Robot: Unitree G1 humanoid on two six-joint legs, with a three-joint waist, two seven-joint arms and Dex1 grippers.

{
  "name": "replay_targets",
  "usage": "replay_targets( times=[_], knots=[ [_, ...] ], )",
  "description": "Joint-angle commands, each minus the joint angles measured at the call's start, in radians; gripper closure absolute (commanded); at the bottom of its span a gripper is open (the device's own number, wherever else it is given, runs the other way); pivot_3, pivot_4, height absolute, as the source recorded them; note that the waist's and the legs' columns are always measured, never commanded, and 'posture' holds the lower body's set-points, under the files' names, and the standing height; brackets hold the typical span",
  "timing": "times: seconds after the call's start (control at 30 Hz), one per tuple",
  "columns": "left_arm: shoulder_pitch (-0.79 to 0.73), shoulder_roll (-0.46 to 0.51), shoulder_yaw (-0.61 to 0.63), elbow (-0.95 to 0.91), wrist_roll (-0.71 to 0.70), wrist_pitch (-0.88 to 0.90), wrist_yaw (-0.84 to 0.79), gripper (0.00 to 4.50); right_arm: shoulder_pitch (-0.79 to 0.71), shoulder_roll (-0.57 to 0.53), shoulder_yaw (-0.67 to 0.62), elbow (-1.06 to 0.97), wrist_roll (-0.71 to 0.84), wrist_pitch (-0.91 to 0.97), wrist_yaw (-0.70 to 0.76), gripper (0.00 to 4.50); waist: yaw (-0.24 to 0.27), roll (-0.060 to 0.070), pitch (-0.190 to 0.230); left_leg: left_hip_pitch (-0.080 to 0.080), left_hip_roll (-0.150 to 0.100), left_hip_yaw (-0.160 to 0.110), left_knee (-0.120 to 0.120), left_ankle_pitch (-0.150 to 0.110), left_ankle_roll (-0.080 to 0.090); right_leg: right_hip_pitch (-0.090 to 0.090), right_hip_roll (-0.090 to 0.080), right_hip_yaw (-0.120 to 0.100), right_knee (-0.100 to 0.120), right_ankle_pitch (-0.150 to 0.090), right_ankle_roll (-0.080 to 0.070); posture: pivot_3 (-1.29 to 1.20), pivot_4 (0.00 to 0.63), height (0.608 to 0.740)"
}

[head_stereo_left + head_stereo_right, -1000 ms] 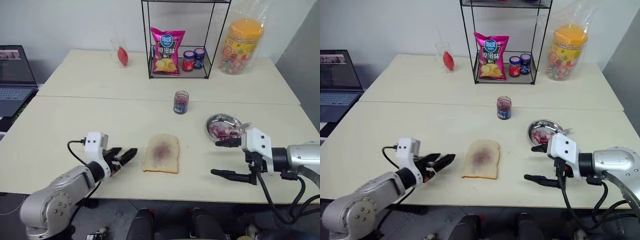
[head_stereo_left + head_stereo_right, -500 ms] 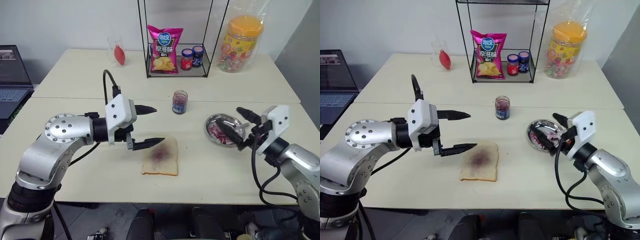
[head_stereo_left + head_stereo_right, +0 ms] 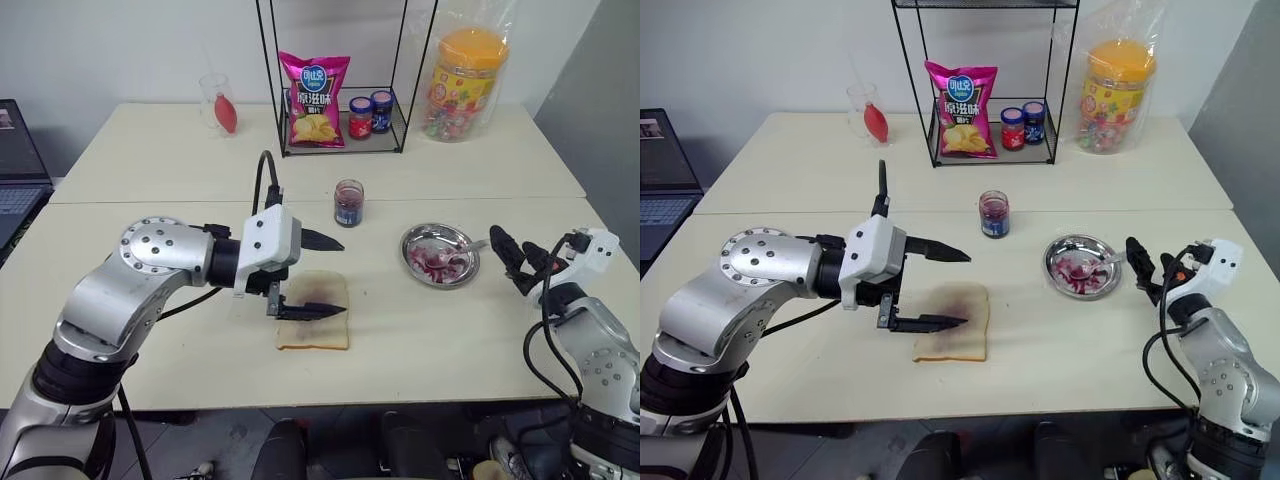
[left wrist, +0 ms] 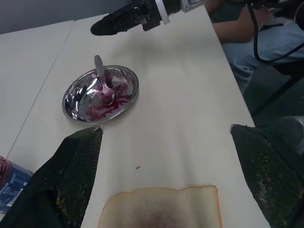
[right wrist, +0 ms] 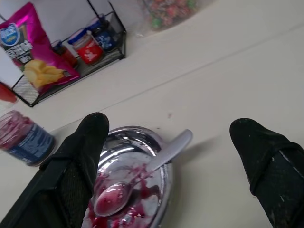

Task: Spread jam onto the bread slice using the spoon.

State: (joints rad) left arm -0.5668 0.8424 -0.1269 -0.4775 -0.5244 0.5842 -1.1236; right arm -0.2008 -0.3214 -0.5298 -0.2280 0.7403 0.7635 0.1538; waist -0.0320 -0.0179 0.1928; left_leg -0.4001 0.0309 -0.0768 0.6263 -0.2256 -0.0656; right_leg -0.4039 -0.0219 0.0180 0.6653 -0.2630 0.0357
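Your left gripper (image 3: 318, 277) hangs over the table with its two black fingers spread wide and nothing between them. One finger reaches out above the far edge of the bread slice (image 3: 314, 323), the other stretches high over most of the slice's width; that finger does not touch the bread. The slice sits flat near the front middle of the table (image 3: 150, 170), with a purple jam stain in its centre.

Your right gripper (image 3: 522, 259) sits at the right side of the table, fingers open and empty, pointing toward the round metal dish (image 3: 439, 255). The dish is just left of those fingertips, apart from them. The spoon (image 5: 142, 178) rests in that dish: its bowl lies down in the red-purple smears, and its handle leans out over the rim on the side facing the right gripper. In the right wrist view the spoon lies between the two fingers' lines but ahead of them, not touched.

The jam jar (image 3: 348, 203), lid off, stands beyond the bread, toward the far middle. Farther back, a wire rack (image 3: 335, 100) holds a chip bag (image 3: 312, 87) and two small lidded jars (image 3: 369, 115).
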Motion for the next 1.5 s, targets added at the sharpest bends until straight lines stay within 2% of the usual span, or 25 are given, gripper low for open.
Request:
replay_targets(
  times=[0.03,0.43,0.7,0.8,0.87,1.13,1.33,1.4,1.5],
  knots=[
    [-0.006,0.001,-0.002,-0.032,0.015,-0.009,0.008,0.02,-0.054,-0.018,0.003,0.100,0.022,-0.006,0.042,0.00,-0.001,0.000,0.000,0.000,0.000,0.000,0.000,0.000,0.000,0.000,0.000,0.000,0.000,0.000,0.000,0.00,0.150,0.740],
    [0.013,0.005,-0.021,-0.020,0.071,-0.044,0.003,0.02,-0.238,-0.052,0.008,0.404,0.044,-0.002,0.163,0.00,-0.001,0.000,0.000,0.000,0.000,0.002,0.001,0.000,0.000,0.000,0.000,0.002,0.001,0.000,0.000,0.00,0.150,0.740],
    [0.016,-0.003,-0.021,-0.013,0.089,-0.051,0.001,0.02,-0.260,-0.075,0.008,0.452,0.058,0.027,0.210,0.00,-0.001,0.000,0.000,0.000,0.000,0.002,0.001,0.000,0.000,0.000,0.000,0.002,0.000,0.000,0.000,0.00,0.150,0.740],
    [0.016,-0.006,-0.022,-0.011,0.093,-0.053,0.001,0.00,-0.263,-0.074,0.000,0.456,0.062,0.031,0.211,0.43,-0.001,0.000,0.000,0.000,0.000,0.002,0.001,0.000,0.000,0.000,0.000,0.002,0.001,0.000,0.000,0.00,0.150,0.740],
    [0.016,-0.008,-0.024,-0.010,0.095,-0.054,0.001,0.00,-0.263,-0.074,-0.003,0.456,0.068,0.040,0.215,0.96,-0.001,0.000,0.000,0.000,0.000,0.002,0.001,0.000,0.000,0.000,0.000,0.002,0.001,0.000,0.000,0.00,0.150,0.740],
    [0.005,-0.016,-0.033,0.007,0.114,-0.064,0.002,0.00,-0.270,-0.080,-0.011,0.475,0.065,0.038,0.224,2.53,-0.001,0.000,0.000,0.000,0.000,0.002,0.001,0.000,0.000,0.000,0.000,0.002,0.001,0.000,0.000,0.00,0.150,0.740],
    [0.007,-0.018,-0.034,0.012,0.124,-0.070,0.002,0.00,-0.272,-0.084,-0.020,0.476,0.071,0.042,0.237,4.07,-0.001,0.000,0.000,0.000,0.000,0.002,0.001,0.000,0.000,0.000,0.000,0.002,0.002,0.000,0.000,0.00,0.150,0.740],
    [0.008,-0.018,-0.033,0.012,0.126,-0.070,0.003,0.00,-0.270,-0.088,-0.019,0.472,0.071,0.046,0.241,4.45,-0.001,0.000,0.000,0.000,0.000,0.002,0.001,0.000,0.000,0.000,0.000,0.002,0.002,0.000,0.000,0.00,0.150,0.740],
    [0.009,-0.022,-0.029,0.014,0.128,-0.068,0.010,0.00,-0.266,-0.094,-0.022,0.456,0.093,0.056,0.248,4.49,-0.001,0.000,0.000,0.001,0.000,0.002,0.001,0.000,0.000,0.000,0.000,0.002,0.002,0.000,0.000,0.00,0.150,0.740]
  ],
)
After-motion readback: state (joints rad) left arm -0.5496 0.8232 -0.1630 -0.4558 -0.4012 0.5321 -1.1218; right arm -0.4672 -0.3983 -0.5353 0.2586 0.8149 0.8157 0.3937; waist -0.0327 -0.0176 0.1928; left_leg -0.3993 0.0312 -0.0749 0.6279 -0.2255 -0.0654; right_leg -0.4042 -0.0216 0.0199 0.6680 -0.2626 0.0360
